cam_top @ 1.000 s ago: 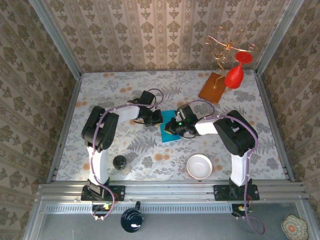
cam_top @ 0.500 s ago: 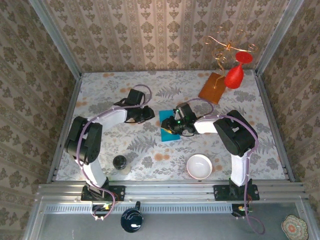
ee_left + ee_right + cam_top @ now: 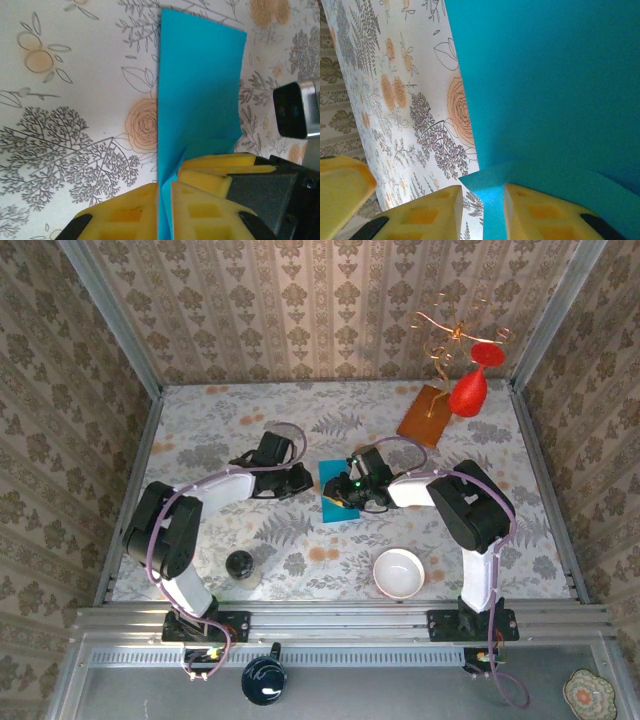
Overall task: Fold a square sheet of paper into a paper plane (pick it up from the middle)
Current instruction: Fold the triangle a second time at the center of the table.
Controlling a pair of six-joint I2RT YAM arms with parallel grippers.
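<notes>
The square sheet of paper (image 3: 332, 508) is teal-blue and creased to a narrower strip (image 3: 200, 85) on the flowered table. My left gripper (image 3: 300, 480) is just off its left edge. In the left wrist view its yellow jaws (image 3: 165, 187) are slightly apart and hold nothing. My right gripper (image 3: 345, 495) sits at the sheet's left edge. In the right wrist view its jaws (image 3: 482, 192) stand apart, and a lifted corner of the paper (image 3: 545, 75) lies against the right finger (image 3: 530, 210), with bare table showing beside the left one.
A white bowl (image 3: 399, 573) stands front right and a small dark jar (image 3: 239, 564) front left. At the back right are an orange-brown board (image 3: 425, 415) and a red glass-shaped ornament (image 3: 467, 395) on a wire stand. Patterned walls close in three sides.
My left gripper drew away to the left and rose clear of the paper. My right gripper's jaws parted a little and stayed over the sheet.
</notes>
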